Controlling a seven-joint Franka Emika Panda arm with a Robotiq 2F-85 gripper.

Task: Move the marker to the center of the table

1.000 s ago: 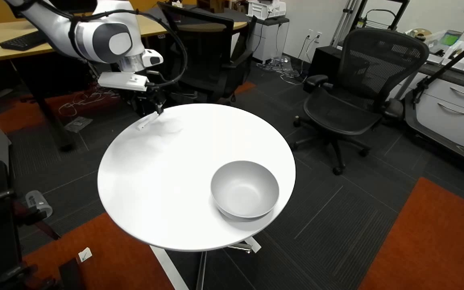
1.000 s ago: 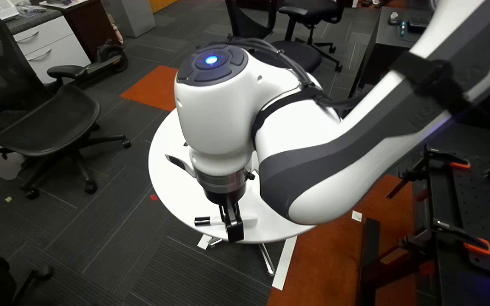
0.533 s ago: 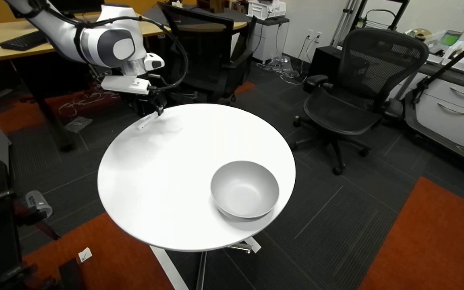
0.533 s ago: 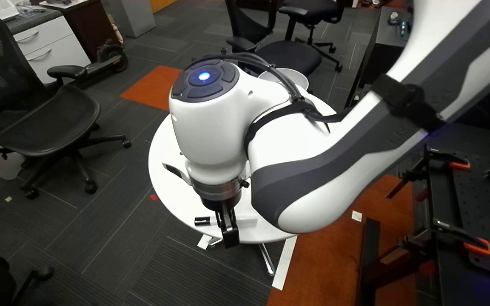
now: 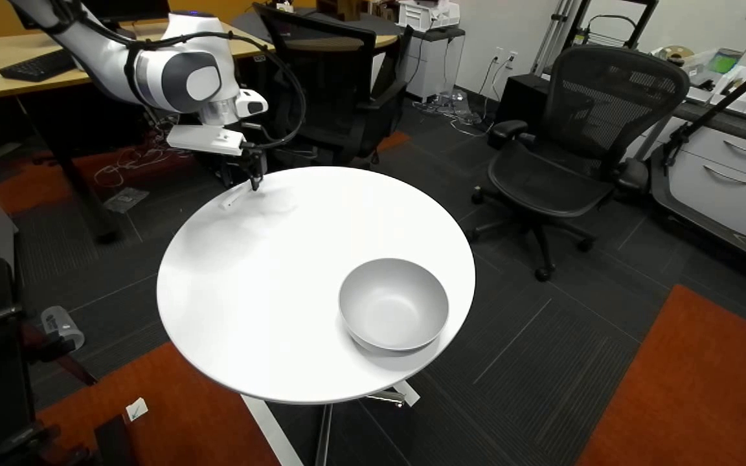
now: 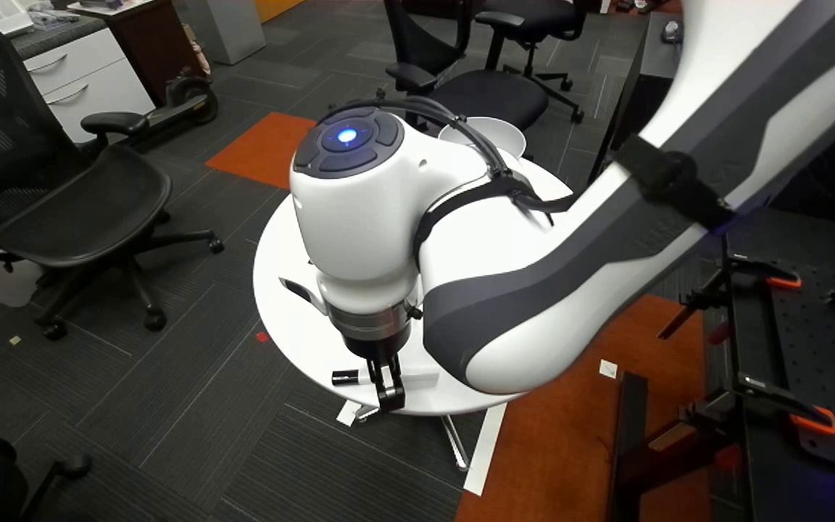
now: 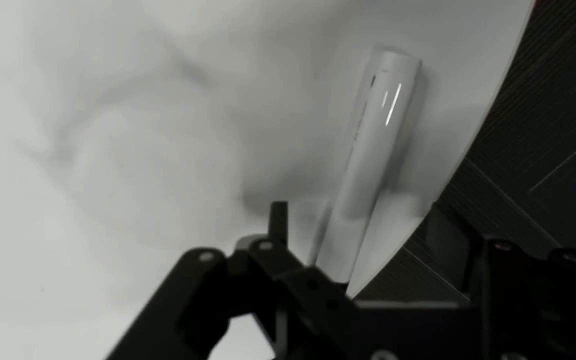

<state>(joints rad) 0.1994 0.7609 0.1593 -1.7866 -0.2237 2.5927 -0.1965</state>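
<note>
The claw stands spread and holds nothing: one of its fingers is on the tabletop side, its mate seen against the dark floor past the rim. Between them lies the marker, flat on the table near the edge; in an exterior view its black end pokes out beside the claw. Lining up the grasp seems to be the step in hand, the carry not yet begun. The next move likely calls for closing on the barrel, with some lowering first if the fingertips sit high, which is hard to tell. Well away from the claw is the table's centre; beyond that sits the grey bowl.
</note>
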